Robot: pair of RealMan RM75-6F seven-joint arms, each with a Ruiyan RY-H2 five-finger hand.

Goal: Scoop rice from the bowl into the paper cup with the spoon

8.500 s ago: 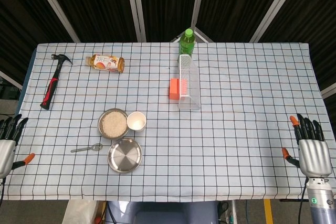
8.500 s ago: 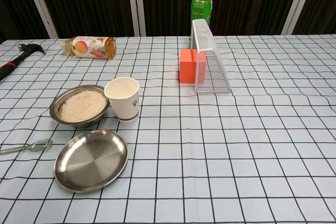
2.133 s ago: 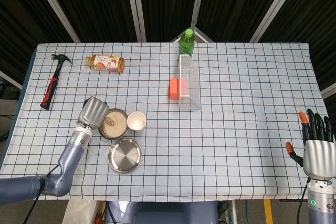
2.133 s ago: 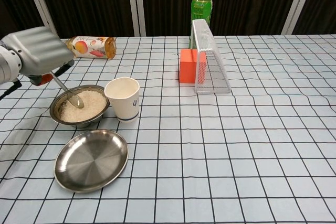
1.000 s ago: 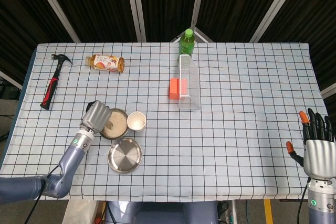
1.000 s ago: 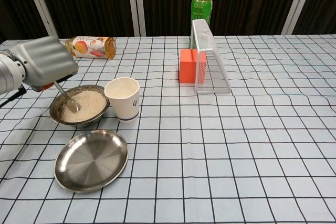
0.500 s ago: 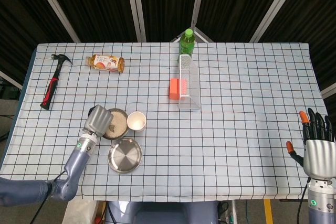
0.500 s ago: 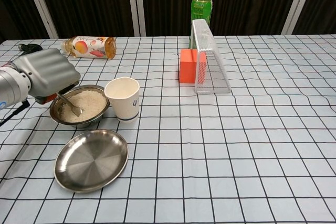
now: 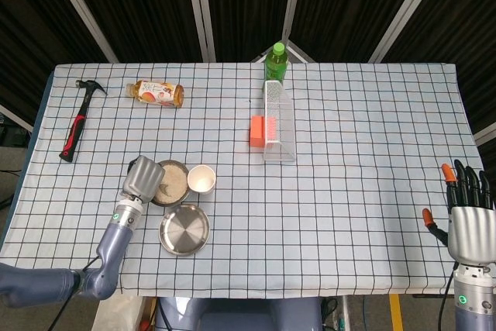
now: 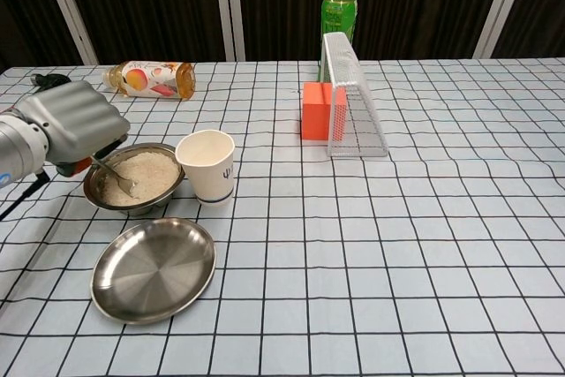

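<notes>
Here: left hand (image 10: 71, 125) grips spoon (image 10: 113, 176), handle slanting up-left, tip in bowl (image 10: 134, 178) rice. Right hand (image 9: 469, 222), head view only, fingers apart, holding nothing.

No text, brand or number can be read anywhere in either view. The lying bottle (image 10: 148, 78), far left of the green bottle (image 10: 337, 13), carries a printed label with orange fruit pictures, but its lettering is too small to make out. The green bottle's label shows only blurred marks. The paper cup (image 10: 207, 166), well in front and left of the green bottle, bears a small dark emblem, not legible.
</notes>
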